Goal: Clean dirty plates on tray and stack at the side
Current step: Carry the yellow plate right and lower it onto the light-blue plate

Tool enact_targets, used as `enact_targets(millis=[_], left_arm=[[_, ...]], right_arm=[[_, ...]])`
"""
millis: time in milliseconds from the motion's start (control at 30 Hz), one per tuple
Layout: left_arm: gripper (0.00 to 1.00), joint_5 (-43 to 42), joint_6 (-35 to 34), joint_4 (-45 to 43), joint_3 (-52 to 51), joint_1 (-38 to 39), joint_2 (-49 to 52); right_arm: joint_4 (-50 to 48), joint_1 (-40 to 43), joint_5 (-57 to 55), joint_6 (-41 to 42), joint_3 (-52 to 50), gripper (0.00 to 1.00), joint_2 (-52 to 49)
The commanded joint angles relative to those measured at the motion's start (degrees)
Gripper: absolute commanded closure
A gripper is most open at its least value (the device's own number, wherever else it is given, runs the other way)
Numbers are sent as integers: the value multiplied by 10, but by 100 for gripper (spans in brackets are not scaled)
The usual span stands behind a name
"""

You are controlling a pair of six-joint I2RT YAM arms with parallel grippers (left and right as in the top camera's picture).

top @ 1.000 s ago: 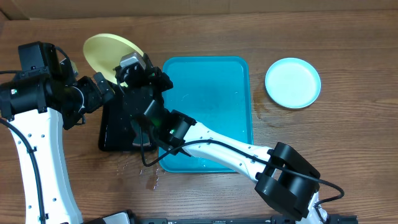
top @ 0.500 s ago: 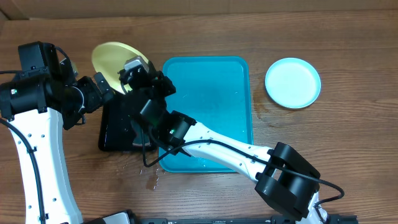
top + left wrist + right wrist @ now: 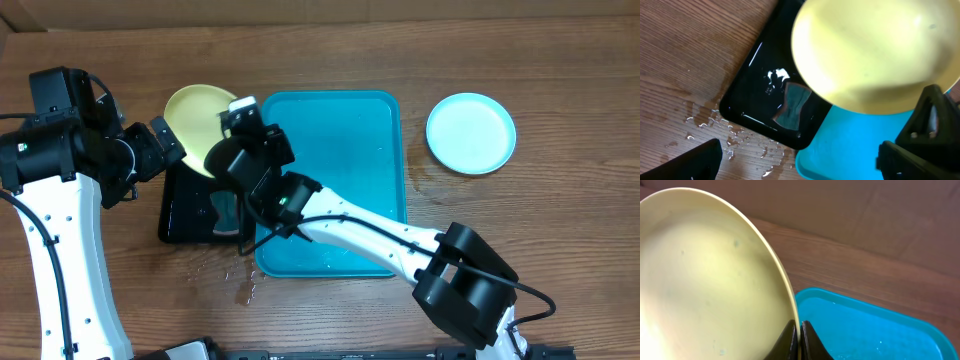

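Since a second ago: pale yellow plate (image 3: 192, 112) has moved right and down-frame. It now hangs over the top edge of the black tray (image 3: 180, 222), beside the upper-left corner of the turquoise tray (image 3: 350, 150).

My right gripper (image 3: 799, 339) stays clamped on the plate's rim, with the plate steeply tilted. My arm reaches diagonally from lower right.

My left gripper (image 3: 168, 140) is spread wide and empty, at frame left.

Count: two plates (the second a light blue plate (image 3: 470, 133), upper right on the table (image 3: 550, 220)) and two trays.

A pale yellow plate (image 3: 710, 275), tilted on edge, fills the left half of the frame, with a few faint specks on its inner face. At its lower right rim, the right gripper (image 3: 799, 330) pinches the edge between two dark fingers. Right of the plate lies a turquoise tray (image 3: 875, 330) on a wooden table (image 3: 855, 275).
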State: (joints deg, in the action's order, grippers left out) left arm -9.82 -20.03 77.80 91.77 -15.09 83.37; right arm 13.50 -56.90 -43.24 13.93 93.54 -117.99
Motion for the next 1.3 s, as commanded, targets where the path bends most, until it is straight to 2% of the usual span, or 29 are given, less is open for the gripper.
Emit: enact_targets(millis=[0,200,300,467,567,667,933,1267], left_arm=[[0,4,-10,-1,-2,2,2],[0,4,-10,-1,-2,2,2],[0,4,-10,-1,-2,2,2],[0,4,-10,-1,-2,2,2],[0,4,-10,-1,-2,2,2],[0,4,-10,-1,-2,2,2],[0,4,-10,-1,-2,2,2],[0,4,-10,-1,-2,2,2]], right_arm=[[22,33,16,75,10,96,45],[138,123,95,196,10,96,79],[196,196,192,237,10,96,90],[251,324,373,241,10,96,91],[296,397,423,241,10,96,91],[368,488,429,240,10,96,91],[459,625,425,238,0,96,81],[417,656,407,238,-85,96,72]])
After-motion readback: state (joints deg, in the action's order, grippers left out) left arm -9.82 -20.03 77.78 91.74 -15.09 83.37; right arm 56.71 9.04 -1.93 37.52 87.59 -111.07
